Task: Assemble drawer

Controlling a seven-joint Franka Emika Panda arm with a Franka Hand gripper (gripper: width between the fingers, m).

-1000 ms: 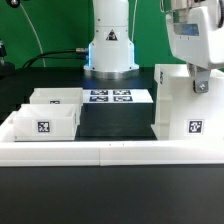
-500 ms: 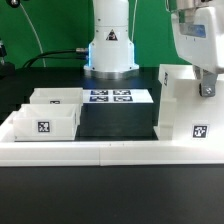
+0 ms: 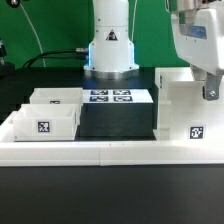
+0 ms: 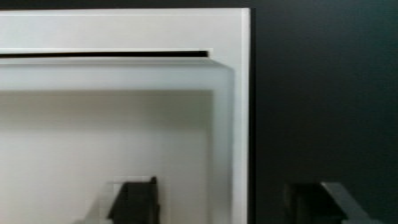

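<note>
The large hollow white box case (image 3: 180, 110) stands at the exterior view's right, with a square tag on its front. My gripper (image 3: 210, 93) comes down from above onto its front wall. In the wrist view the two dark fingers (image 4: 134, 200) straddle the thin white wall (image 4: 231, 120), one inside the case and one outside over the dark table; the gripper (image 4: 228, 205) is part open around that wall. Two smaller white trays sit at the exterior view's left, one in front (image 3: 45, 122) with a tag, one behind it (image 3: 55, 97).
The marker board (image 3: 110, 97) lies flat at the back centre in front of the arm's base (image 3: 110, 50). A long low white border wall (image 3: 110, 152) runs along the front, with a black mat (image 3: 115, 120) between trays and case.
The gripper has shifted to the exterior view's right. The box case shifted with it: it tipped rightward half a second ago and now stands a little lower and squarer.
</note>
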